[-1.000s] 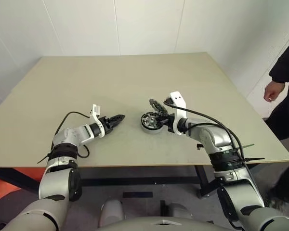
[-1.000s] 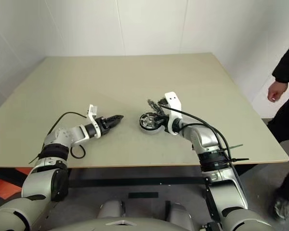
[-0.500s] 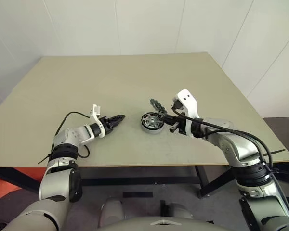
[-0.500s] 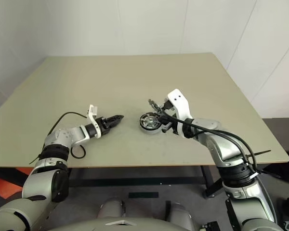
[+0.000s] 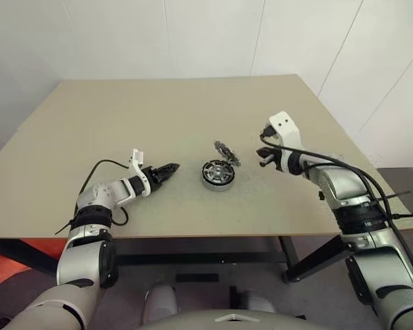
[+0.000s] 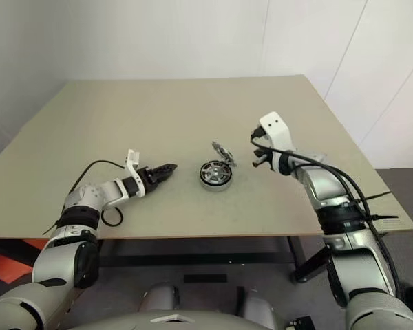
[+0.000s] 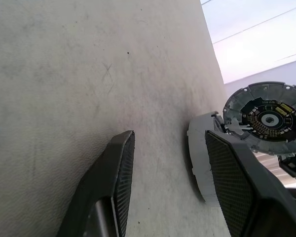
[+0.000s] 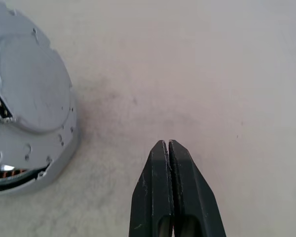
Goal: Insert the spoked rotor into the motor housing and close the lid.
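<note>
Left tool is hovering half open, empty, low over the table. Motor housing is sitting mid-table with the spoked rotor apparently seated inside. Lid is leaning tilted against its far rim, not closed yet. Right tool is hanging shut, empty.

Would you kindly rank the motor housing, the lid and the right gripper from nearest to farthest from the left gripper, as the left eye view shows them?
1. the motor housing, just right of the left gripper.
2. the lid, tilted at the housing's far side.
3. the right gripper, farthest right.
</note>
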